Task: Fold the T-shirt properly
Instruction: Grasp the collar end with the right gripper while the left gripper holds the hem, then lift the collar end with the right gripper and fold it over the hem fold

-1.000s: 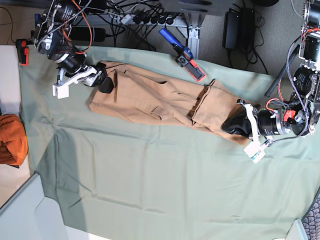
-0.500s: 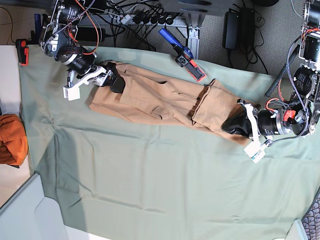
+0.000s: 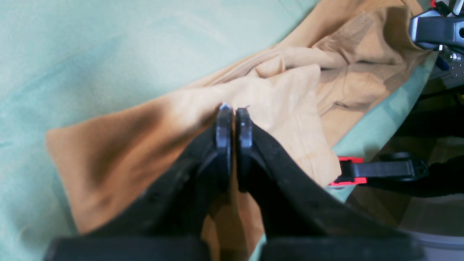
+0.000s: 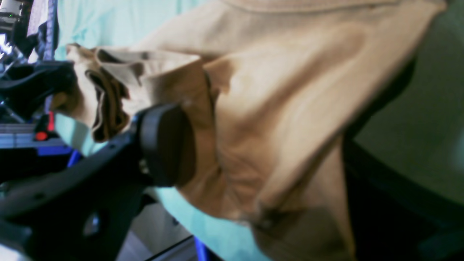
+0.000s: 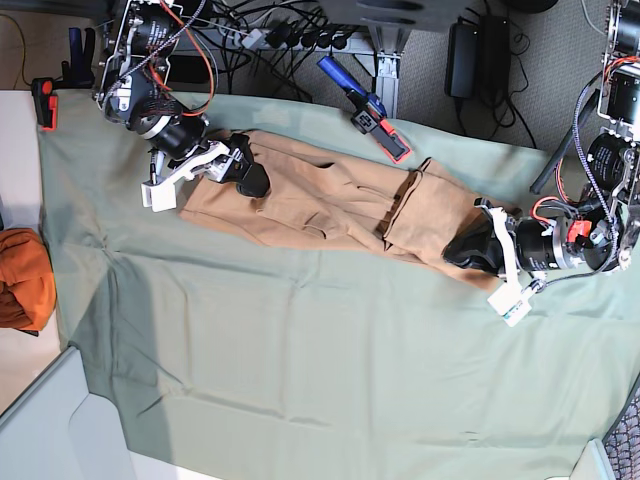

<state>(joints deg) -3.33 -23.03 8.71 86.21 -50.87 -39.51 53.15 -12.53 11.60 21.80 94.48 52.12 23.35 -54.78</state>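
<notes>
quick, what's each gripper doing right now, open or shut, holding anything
Left gripper: shut, pinching the T-shirt at one end.
Right gripper: open, jaws straddling the shirt's other end, nothing clamped yet.

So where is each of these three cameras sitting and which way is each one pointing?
Base: overhead, looking straight down at the T-shirt on the green sheet; both arms show.
Left wrist: on the left arm, looking along the left hand, shut on the T-shirt.
Right wrist: on the right arm, looking past the right hand, fabric between its fingers.
Shared: all three show the T-shirt.
</notes>
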